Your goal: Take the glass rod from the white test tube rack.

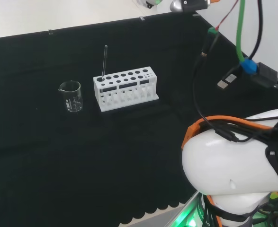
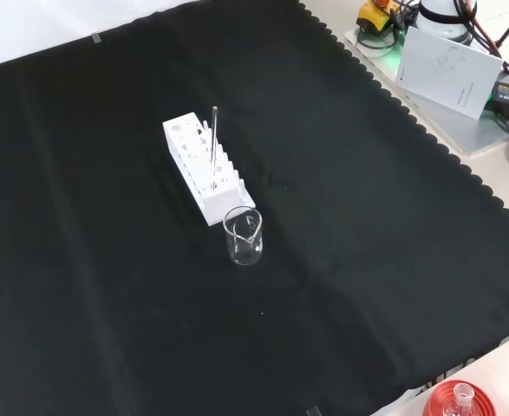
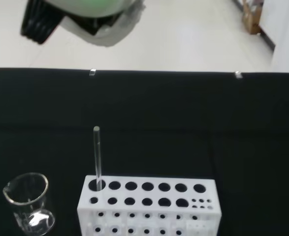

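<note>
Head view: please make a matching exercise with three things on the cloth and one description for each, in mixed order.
Things:
1. glass rod
2. white test tube rack
3. beaker

Descriptions:
A. clear vessel with a spout, left of the rack
B. stands upright in a corner hole
C. block with rows of round holes

Pairs: 1-B, 2-C, 3-A

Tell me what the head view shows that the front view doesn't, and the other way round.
Head view alone: the arm's big white link with orange trim at the right, and cables above it. Front view alone: a sheet of white paper off the cloth at top right, and a red ribbed stand at the bottom edge. Both: the white test tube rack with the glass rod upright in an end hole, and a clear beaker beside that end.
</note>
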Robot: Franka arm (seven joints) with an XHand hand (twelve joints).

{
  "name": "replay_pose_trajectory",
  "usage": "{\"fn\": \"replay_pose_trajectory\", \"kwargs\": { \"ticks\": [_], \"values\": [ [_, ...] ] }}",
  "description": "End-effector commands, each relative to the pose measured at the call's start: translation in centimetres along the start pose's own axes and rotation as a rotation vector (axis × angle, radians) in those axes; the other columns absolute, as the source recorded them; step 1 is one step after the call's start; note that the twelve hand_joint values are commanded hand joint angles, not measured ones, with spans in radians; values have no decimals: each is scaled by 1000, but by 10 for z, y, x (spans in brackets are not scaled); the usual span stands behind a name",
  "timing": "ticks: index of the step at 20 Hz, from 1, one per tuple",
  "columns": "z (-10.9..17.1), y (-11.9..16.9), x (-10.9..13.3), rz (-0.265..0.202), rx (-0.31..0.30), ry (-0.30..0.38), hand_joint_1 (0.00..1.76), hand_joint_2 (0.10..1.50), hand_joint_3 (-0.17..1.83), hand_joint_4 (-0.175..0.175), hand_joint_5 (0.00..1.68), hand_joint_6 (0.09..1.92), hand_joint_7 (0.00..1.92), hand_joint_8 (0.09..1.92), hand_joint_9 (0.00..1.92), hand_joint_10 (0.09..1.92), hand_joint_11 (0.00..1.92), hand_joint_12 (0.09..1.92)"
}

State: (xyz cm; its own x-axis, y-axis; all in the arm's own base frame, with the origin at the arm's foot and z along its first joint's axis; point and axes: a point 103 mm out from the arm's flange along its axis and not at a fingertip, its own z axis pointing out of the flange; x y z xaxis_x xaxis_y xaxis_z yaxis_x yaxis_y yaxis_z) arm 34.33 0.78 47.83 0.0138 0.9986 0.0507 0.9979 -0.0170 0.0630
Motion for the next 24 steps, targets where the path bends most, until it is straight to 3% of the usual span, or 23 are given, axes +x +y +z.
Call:
{"fn": "replay_pose_trajectory", "kwargs": {
  "ticks": [1,17,24],
  "values": [
    [26,31,9,-71,31,42,1025,613,655,-173,628,861,786,827,878,746,744,1255],
    [99,73,35,-197,176,90,1018,608,658,-175,665,865,827,815,916,724,804,1229],
    [113,88,42,-190,184,137,1023,596,655,-175,689,858,855,810,938,720,838,1217]
  ]
}}
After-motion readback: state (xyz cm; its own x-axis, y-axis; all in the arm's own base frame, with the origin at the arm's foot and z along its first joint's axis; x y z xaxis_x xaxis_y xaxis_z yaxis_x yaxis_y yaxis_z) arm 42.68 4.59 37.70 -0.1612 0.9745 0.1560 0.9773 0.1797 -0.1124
